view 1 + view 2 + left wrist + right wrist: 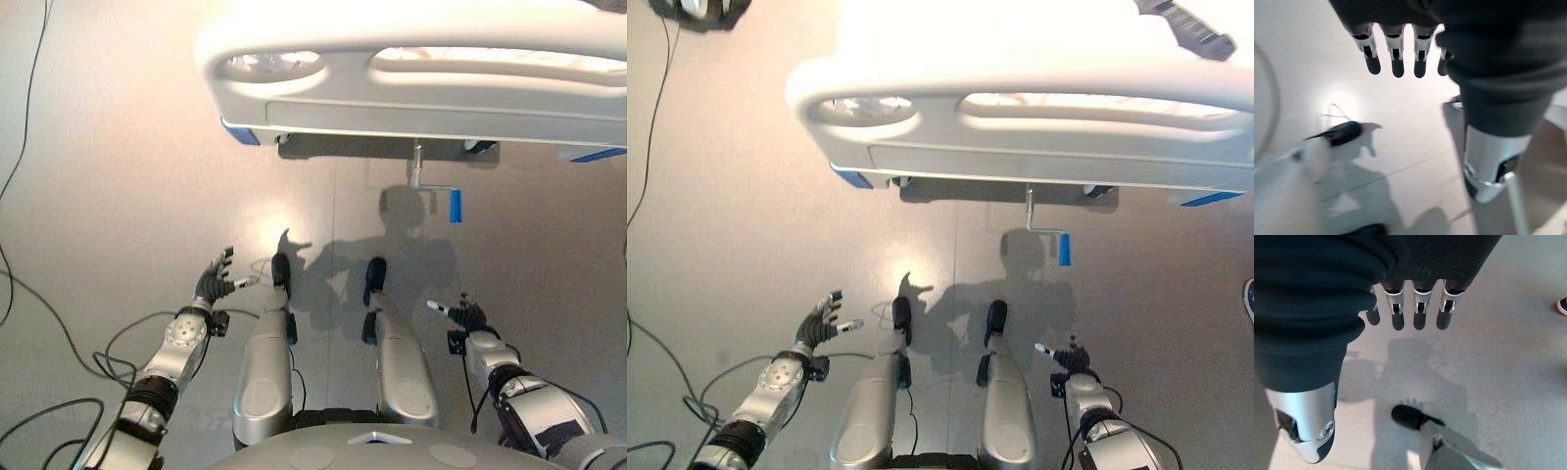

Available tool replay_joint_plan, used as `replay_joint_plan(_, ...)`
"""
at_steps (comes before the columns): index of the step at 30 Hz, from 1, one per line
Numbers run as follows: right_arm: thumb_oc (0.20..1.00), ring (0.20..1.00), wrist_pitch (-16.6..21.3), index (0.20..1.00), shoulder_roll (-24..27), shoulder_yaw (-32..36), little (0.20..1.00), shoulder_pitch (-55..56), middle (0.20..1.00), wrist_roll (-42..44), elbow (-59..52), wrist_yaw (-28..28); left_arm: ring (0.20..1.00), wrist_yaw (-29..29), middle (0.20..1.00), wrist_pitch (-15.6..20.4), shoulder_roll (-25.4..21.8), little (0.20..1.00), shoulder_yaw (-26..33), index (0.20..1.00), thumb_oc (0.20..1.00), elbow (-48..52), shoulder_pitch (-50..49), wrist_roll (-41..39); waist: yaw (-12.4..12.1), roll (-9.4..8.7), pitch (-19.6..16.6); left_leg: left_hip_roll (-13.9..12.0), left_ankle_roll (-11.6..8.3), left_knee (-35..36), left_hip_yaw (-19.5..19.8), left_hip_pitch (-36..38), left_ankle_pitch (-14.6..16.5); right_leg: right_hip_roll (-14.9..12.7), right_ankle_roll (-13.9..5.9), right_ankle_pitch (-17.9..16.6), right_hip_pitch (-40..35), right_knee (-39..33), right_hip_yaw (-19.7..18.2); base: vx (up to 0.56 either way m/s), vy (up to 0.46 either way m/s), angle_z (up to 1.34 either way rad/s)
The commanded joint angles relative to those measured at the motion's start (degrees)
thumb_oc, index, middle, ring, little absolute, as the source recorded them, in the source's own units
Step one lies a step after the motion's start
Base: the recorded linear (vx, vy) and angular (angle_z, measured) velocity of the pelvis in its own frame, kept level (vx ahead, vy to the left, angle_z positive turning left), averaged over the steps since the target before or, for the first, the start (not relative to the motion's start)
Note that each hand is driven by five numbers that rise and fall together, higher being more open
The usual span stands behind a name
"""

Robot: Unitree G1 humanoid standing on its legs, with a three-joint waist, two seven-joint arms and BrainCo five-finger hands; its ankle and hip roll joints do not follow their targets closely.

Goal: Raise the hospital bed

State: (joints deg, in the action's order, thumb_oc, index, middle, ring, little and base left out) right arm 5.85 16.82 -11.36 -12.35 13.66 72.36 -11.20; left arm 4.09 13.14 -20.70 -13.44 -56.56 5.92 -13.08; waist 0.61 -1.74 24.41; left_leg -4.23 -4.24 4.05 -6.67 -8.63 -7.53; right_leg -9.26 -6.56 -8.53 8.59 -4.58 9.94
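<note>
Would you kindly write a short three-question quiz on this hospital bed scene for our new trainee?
1. True or false: the left hand is already gripping the crank handle.
2. Multiple choice: where does the blue-gripped crank handle hang? A) on top of the mattress B) below the footboard of the hospital bed, over the floor C) in the right hand
3. Fill in: both hands have their fingers ____ and hold nothing.

Key
1. False: it is held over the floor, well short of the bed.
2. B
3. open (straight, as each wrist view shows)
</note>
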Motion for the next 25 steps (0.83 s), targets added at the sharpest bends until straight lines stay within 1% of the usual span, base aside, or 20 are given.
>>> replay_joint_plan(1,1.0,1.0,-0.4,1.0,1.6,-0.4,1.0,-1.6,1.0,-2.3,0.0,0.7,1.0,0.7,1.0,0.1,-0.6,1.0,-0.1,1.0,1.0,-0.3,1.3,3.8,-0.2,-0.04,-2.3,-0.6,-1.36,-2.6,0.2,-0.6,1.9,0.0,-4.11,0.9,1.7,3.5,1.9,0.07,0.001,-0.19)
replay_joint_plan(2,1.0,1.0,-0.7,1.0,1.1,-0.3,1.0,0.0,1.0,-3.8,0.7,1.2,1.0,1.0,1.0,-0.4,0.5,1.0,1.2,1.0,1.0,-3.0,0.1,4.8,-0.1,-0.03,-5.1,-0.9,-1.35,-1.8,-0.1,1.8,1.9,0.3,-4.12,1.0,-0.5,2.8,1.7,0.07,0.006,-0.19)
replay_joint_plan(6,1.0,1.0,-1.2,1.0,0.3,1.0,1.0,3.6,1.0,-4.8,1.2,2.4,1.0,1.1,1.0,-0.8,2.2,1.0,3.5,1.0,1.0,-6.7,-1.7,5.7,0.5,0.4,-10.2,-1.5,-1.46,-0.8,-0.1,6.4,2.2,0.5,-4.07,2.0,-5.1,2.2,2.5,0.08,0.013,-0.04)
replay_joint_plan(9,1.0,1.0,-1.2,1.0,0.1,2.1,1.0,5.4,1.0,-4.2,1.2,3.3,1.0,1.1,1.0,-1.1,2.9,1.0,3.4,1.0,1.0,-6.1,-2.5,7.0,0.8,0.58,-13.2,-1.7,-1.47,-0.2,0.0,9.4,2.8,0.7,-4.08,2.8,-8.1,1.9,2.7,0.05,0.018,0.05)
replay_joint_plan(14,1.0,1.0,-1.4,1.0,-0.7,2.8,1.0,7.5,1.0,-4.0,1.3,4.2,1.0,0.8,1.0,-2.0,4.2,1.0,3.6,1.0,1.0,-7.5,-3.1,7.8,0.9,0.38,-16.6,-1.9,-1.39,0.4,-0.4,13.4,3.9,1.1,-3.91,4.0,-12.0,1.5,2.9,0.03,0.011,0.03)
replay_joint_plan(15,1.0,1.0,-1.4,1.0,-0.7,2.8,1.0,7.5,1.0,-4.0,1.3,4.2,1.0,0.8,1.0,-2.0,4.2,1.0,3.6,1.0,1.0,-7.6,-3.1,7.8,0.9,0.38,-16.6,-1.9,-1.39,0.5,-0.4,13.4,3.9,1.1,-3.91,4.0,-12.0,1.5,2.9,0.0,0.0,0.0)
replay_joint_plan(16,1.0,1.0,-1.7,1.0,-0.9,2.8,1.0,8.0,1.0,-3.9,1.7,4.9,1.0,0.4,1.0,-2.5,4.6,1.0,3.4,1.0,1.0,-8.3,-3.3,8.8,1.1,0.4,-17.7,-1.9,-1.39,0.8,-0.5,14.2,4.2,1.1,-3.93,4.1,-12.8,1.2,2.8,0.0,0.0,0.0)
replay_joint_plan(18,1.0,1.0,-2.1,1.0,-1.4,2.8,1.0,8.3,1.0,-3.9,2.6,5.8,1.0,-0.2,1.0,-3.0,5.1,1.0,2.8,1.0,1.0,-10.5,-3.3,10.5,1.2,0.41,-18.7,-1.9,-1.38,0.9,-0.6,14.7,4.4,1.2,-3.88,4.3,-13.4,1.1,2.7,0.0,0.0,0.0)
replay_joint_plan(19,1.0,1.0,-2.1,1.0,-1.4,2.8,1.0,8.3,1.0,-3.9,2.6,5.8,1.0,-0.2,1.0,-3.0,5.2,1.0,2.8,1.0,1.0,-10.5,-3.3,10.5,1.2,0.41,-18.7,-1.9,-1.38,0.9,-0.6,14.7,4.4,1.2,-3.88,4.3,-13.4,1.0,2.7,0.0,0.0,0.0)
replay_joint_plan(20,1.0,1.0,-2.2,1.0,-1.7,2.5,1.0,8.4,1.0,-4.1,3.1,6.1,1.0,-0.2,1.0,-3.4,5.6,1.0,2.9,1.0,1.0,-12.3,-3.2,11.3,1.2,0.37,-19.6,-1.9,-1.38,0.9,-0.7,15.4,4.8,1.2,-3.82,4.6,-14.1,0.8,2.8,0.0,0.0,0.0)
replay_joint_plan(25,1.0,1.0,-1.9,1.0,-2.4,2.3,1.0,9.1,1.0,-3.1,2.6,6.6,1.0,-1.1,1.0,-3.3,6.4,1.0,2.7,1.0,1.0,-11.0,-3.4,9.8,1.3,0.25,-20.6,-1.9,-1.12,0.9,-0.6,17.0,5.6,1.3,-3.58,5.1,-15.5,0.9,2.4,0.02,0.003,-0.01)
